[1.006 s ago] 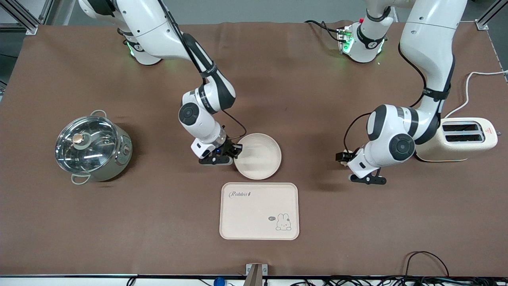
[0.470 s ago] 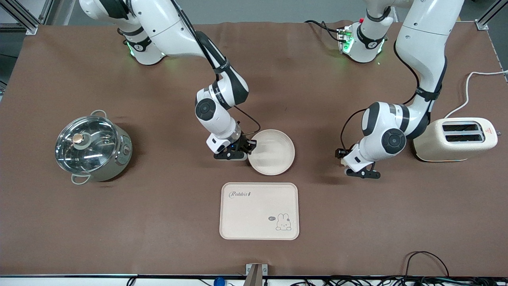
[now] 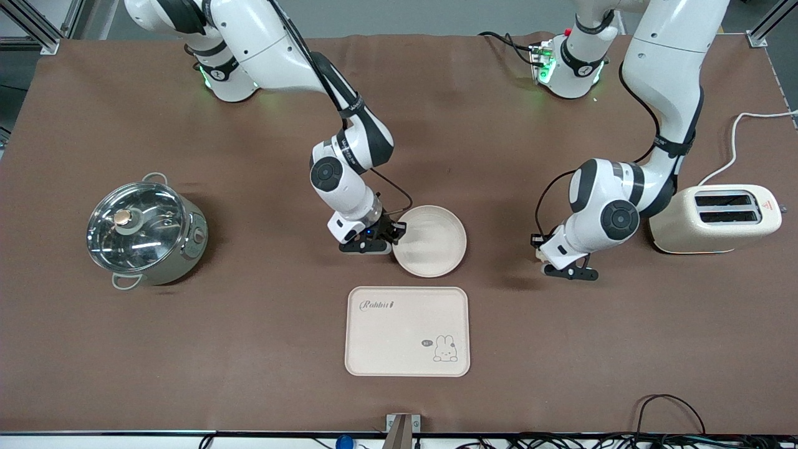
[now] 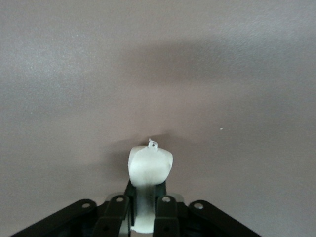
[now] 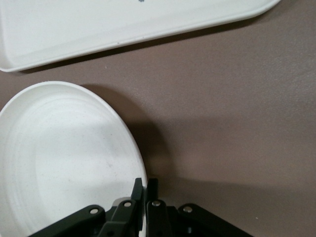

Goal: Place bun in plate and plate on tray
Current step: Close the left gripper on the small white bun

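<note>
The left gripper [image 4: 143,207] pinches the bun [image 4: 149,170] low over bare table, its lower end hidden between the fingers, while the right gripper [image 5: 145,197] pinches the rim of the plate [image 3: 436,240] near the tray [image 3: 405,330].

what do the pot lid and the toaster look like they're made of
Pot lid: likely clear glass in a metal rim, since it shows glare streaks and see-through reflections, with a small brass-coloured knob. Toaster: cream shell with a soft matte look, probably plastic or painted metal; can't tell which.
</note>
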### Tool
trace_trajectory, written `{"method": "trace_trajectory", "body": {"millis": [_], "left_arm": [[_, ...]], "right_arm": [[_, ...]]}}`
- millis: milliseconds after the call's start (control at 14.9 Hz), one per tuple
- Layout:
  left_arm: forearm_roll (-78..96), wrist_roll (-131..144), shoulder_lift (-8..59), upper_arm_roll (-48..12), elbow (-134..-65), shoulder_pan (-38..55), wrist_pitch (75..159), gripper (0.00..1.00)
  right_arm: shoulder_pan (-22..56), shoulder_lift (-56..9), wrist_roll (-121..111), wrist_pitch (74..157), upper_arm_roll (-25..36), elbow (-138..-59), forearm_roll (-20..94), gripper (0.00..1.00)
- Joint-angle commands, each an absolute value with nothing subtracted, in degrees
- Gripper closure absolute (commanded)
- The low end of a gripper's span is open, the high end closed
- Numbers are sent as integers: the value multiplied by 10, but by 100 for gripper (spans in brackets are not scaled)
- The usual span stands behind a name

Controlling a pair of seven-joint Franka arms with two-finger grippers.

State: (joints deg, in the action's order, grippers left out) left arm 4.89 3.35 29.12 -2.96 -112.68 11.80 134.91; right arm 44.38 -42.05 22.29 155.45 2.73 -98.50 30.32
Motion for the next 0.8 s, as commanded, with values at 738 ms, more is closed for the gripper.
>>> {"method": "trace_trajectory", "body": {"millis": [738], "left_arm": [[54, 174, 285, -47, -979, 174, 1206, 94]], "right_arm": [[446, -432, 229, 1557, 33, -979, 310, 100]]}}
